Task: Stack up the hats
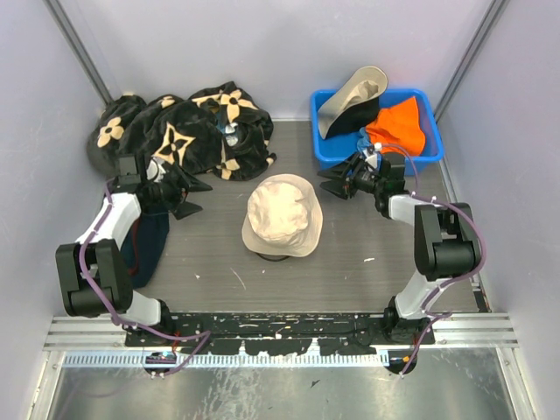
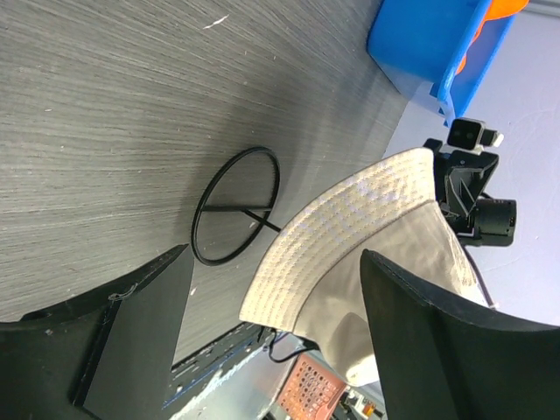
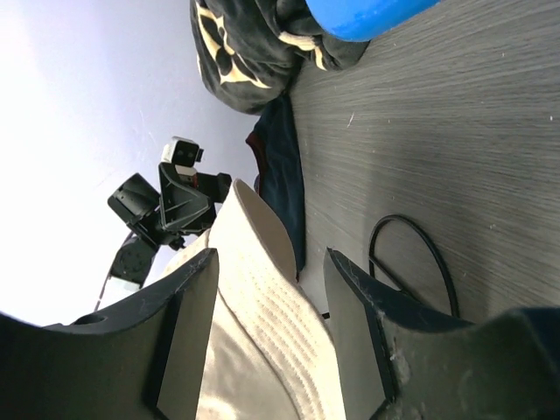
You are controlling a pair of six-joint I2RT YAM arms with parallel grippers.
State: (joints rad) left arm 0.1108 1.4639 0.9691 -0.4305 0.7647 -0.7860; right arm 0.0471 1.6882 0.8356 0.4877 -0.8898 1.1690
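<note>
We see a cream bucket hat (image 1: 282, 214), an orange hat (image 1: 398, 127) in a blue bin (image 1: 320, 140) — and a black cloth (image 1: 184, 131) patterned with tan flowers.

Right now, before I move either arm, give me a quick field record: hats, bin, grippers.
beige hat: table centre, raised over wire stand, nothing stacked on it
bin: blue, far right; holds orange hat and beige-and-dark hat
left gripper: open, empty, left of beige hat, not touching
right gripper: open, empty, right of beige hat, at bin's front
black cloth: far left, flower motifs
navy garment: left side, nearer the bases
</note>
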